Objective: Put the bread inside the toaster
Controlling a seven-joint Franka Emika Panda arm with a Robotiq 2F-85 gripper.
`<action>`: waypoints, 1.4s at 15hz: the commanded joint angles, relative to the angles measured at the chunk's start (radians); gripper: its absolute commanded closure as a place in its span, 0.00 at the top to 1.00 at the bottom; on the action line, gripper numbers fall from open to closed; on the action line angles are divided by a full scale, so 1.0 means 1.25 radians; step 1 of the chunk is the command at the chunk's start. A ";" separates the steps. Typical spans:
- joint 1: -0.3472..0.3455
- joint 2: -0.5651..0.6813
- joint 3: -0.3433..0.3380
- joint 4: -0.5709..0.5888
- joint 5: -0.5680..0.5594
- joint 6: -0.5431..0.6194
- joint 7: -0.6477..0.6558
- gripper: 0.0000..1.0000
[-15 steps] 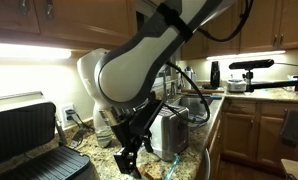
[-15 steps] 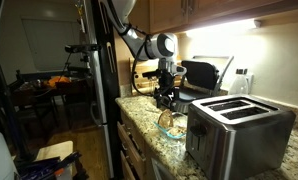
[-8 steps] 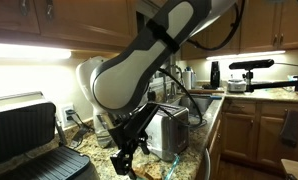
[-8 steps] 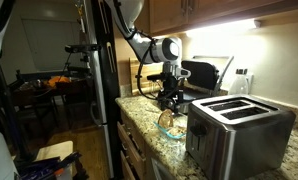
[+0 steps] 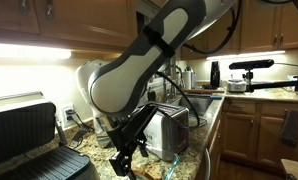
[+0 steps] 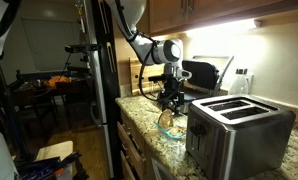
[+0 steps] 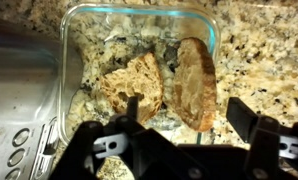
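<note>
- Gripper (image 7: 184,150): I see its fingers spread wide over the dish, with nothing between them.
- Bread (image 7: 196,82): a tan slice lying in the glass dish (image 7: 139,8), beside another slice (image 7: 134,85).
- Toaster (image 7: 19,90): brushed steel, standing just beside the dish on the granite counter (image 7: 274,50); its slots face up in an exterior view (image 6: 239,125).

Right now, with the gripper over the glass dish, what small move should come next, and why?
Probably lower straight down so the jaws straddle the bread slice farther from the toaster. The gripper stands open above the glass dish, roughly lined up over that slice and not yet touching it.
</note>
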 commanded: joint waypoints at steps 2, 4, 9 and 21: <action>0.021 -0.006 -0.020 0.005 0.011 -0.018 0.015 0.53; 0.022 -0.007 -0.020 0.006 0.011 -0.017 0.015 0.41; 0.022 -0.006 -0.020 0.008 0.012 -0.016 0.015 0.07; 0.022 -0.078 -0.013 -0.033 0.037 0.008 0.018 0.04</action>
